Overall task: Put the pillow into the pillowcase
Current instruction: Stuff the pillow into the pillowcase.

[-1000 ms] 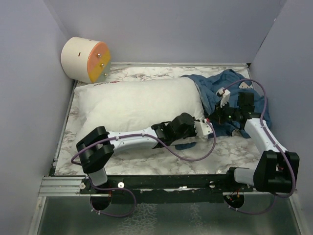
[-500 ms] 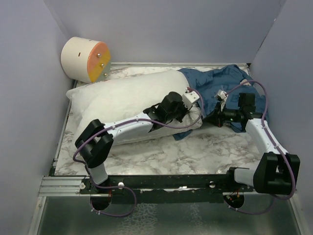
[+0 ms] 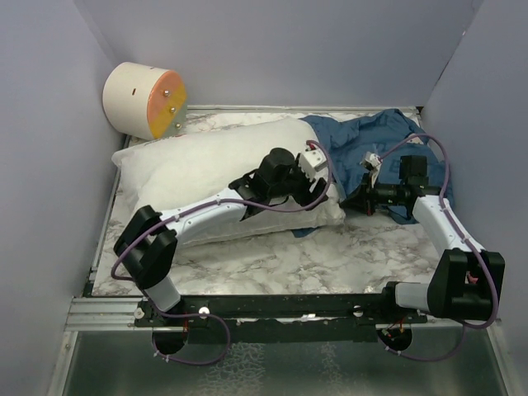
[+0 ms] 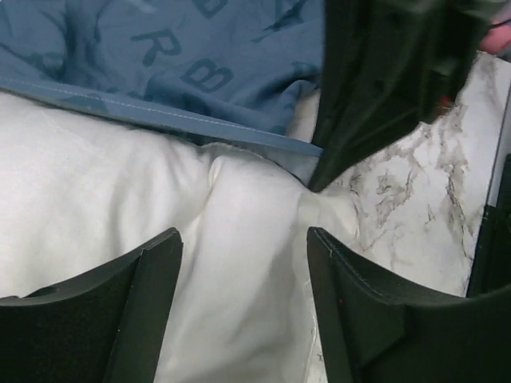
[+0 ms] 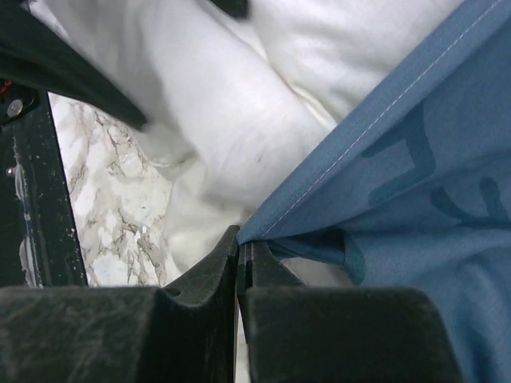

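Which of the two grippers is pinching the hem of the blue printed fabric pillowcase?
The right gripper: its fingers are shut on the blue printed fabric pillowcase hem, while the left gripper hangs open above the plump white pillow.

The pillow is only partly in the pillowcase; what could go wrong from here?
1. The left gripper stands open above the pillow, so the pillow may slide back out of the pillowcase.
2. The right gripper pinches only a thin bit of hem; the hem may slip free and the opening collapse.

Soft even overhead light, faint shadows, no glare, wrist views blurred up close
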You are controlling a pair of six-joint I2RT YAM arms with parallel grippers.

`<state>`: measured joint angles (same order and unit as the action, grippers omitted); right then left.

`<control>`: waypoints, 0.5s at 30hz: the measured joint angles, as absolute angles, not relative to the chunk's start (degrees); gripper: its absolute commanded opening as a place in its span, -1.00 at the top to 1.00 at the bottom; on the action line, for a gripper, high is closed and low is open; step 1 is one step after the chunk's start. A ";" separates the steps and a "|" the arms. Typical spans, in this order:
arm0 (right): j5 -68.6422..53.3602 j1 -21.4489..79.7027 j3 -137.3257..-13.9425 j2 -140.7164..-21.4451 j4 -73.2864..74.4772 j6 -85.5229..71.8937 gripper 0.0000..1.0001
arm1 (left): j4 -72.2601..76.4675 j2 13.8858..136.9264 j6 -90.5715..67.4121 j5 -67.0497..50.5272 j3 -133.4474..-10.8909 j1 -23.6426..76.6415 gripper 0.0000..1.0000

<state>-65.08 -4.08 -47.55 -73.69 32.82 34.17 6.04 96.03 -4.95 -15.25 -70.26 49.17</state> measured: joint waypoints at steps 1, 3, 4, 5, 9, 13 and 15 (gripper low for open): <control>-64.77 -4.08 -47.55 -73.91 32.73 33.71 0.98 | 6.15 94.80 -3.90 -16.32 -69.52 49.10 -0.44; -64.27 -4.08 -47.55 -74.56 32.60 33.01 0.98 | 6.96 91.20 -0.78 -19.18 -67.07 48.95 -0.51; -63.99 -4.08 -47.53 -74.87 32.60 32.71 0.98 | 7.77 88.84 1.41 -20.91 -65.43 48.84 -0.54; -63.83 -4.08 -47.53 -75.02 32.60 32.56 0.98 | 8.56 87.05 3.60 -22.24 -64.03 48.82 -0.55; -63.53 -4.05 -47.55 -75.11 32.51 31.86 0.98 | 10.83 81.43 12.99 -25.41 -59.27 49.67 -0.56; -63.46 -4.05 -47.53 -75.13 32.51 31.68 0.98 | 13.26 80.09 24.67 -24.56 -53.89 54.06 -0.63; -63.46 -4.05 -47.55 -75.22 32.51 31.66 0.98 | 14.13 80.16 30.22 -22.17 -50.63 57.17 -0.64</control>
